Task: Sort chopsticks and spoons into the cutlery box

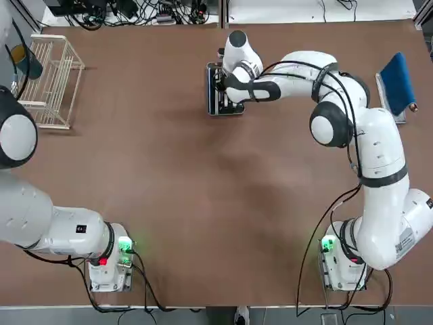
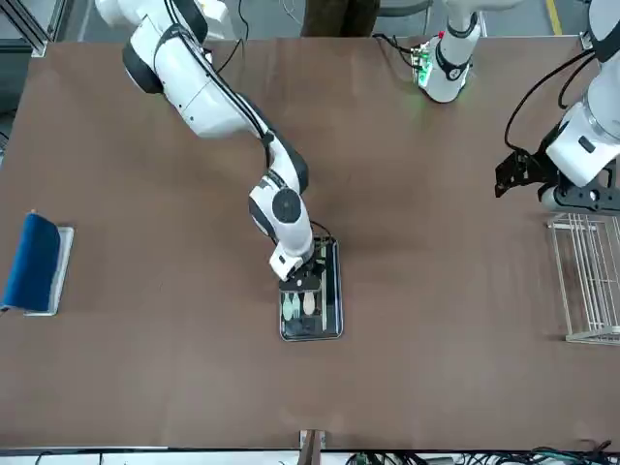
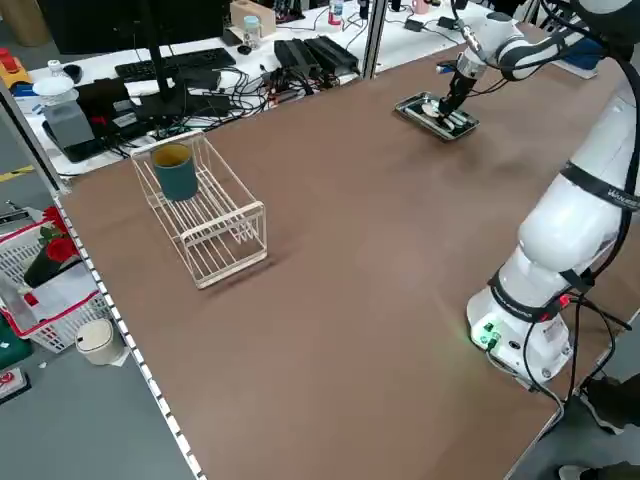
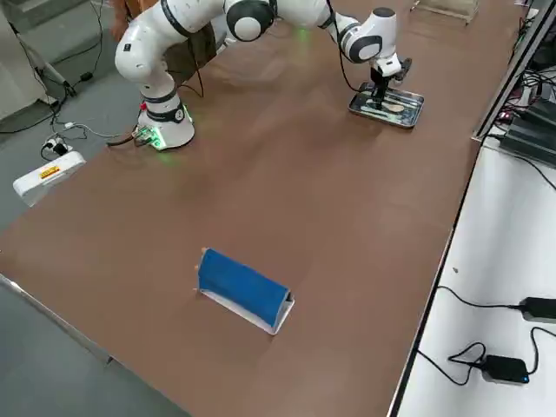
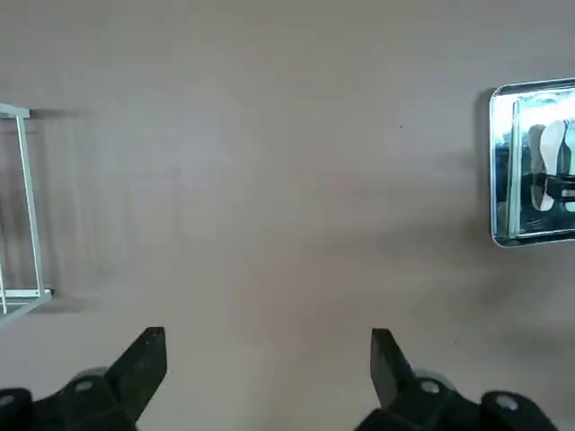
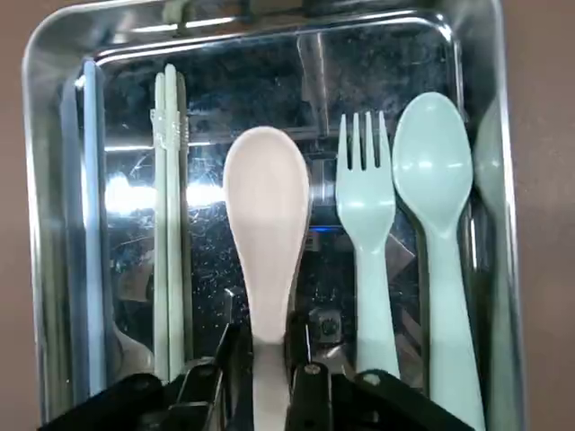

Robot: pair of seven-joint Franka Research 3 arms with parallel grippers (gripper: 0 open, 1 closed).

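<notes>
Right pincer (image 6: 269,364) low inside cutlery box (image 6: 36,135), fingers narrowly pinching pale spoon's (image 6: 267,215) handle to lay it alongside chopsticks (image 6: 168,215); left pincer (image 5: 268,364) spread, idle.

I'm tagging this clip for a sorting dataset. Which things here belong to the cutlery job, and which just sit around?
Job: cutlery box, pink spoon, green spoon, chopsticks, right gripper.
Lying about: wire rack, teal cup, blue-topped holder.
</notes>
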